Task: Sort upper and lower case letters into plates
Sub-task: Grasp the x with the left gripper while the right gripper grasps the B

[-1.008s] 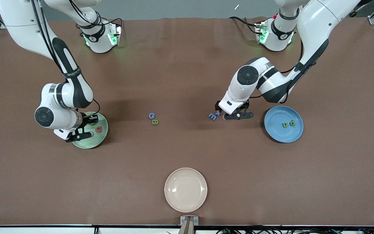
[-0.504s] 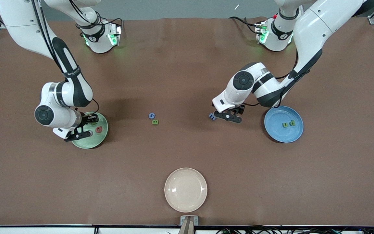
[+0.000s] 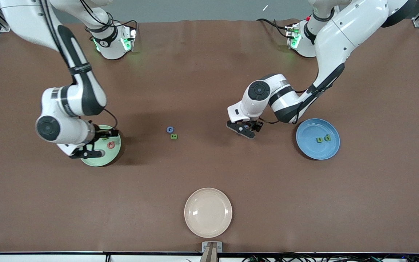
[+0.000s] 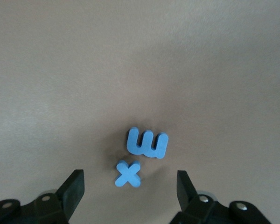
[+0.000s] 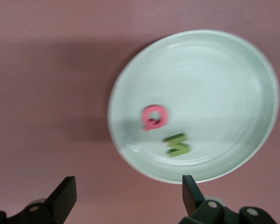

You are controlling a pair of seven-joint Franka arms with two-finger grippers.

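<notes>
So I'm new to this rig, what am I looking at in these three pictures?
Two white robot arms work at a brown table. The overhead picture faces them; the other two come from cameras on each wrist. The left gripper hangs open over a blue m and x, holding nothing. The right gripper is open above the green plate, where a pink letter and a green one lie. The blue plate holds two green letters. A G and B lie mid-table, nearer the camera a cream plate.

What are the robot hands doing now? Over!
Right gripper open over mint green plate, pink and green letters in it. Left gripper open above blue m and x. Nothing in the way.
</notes>
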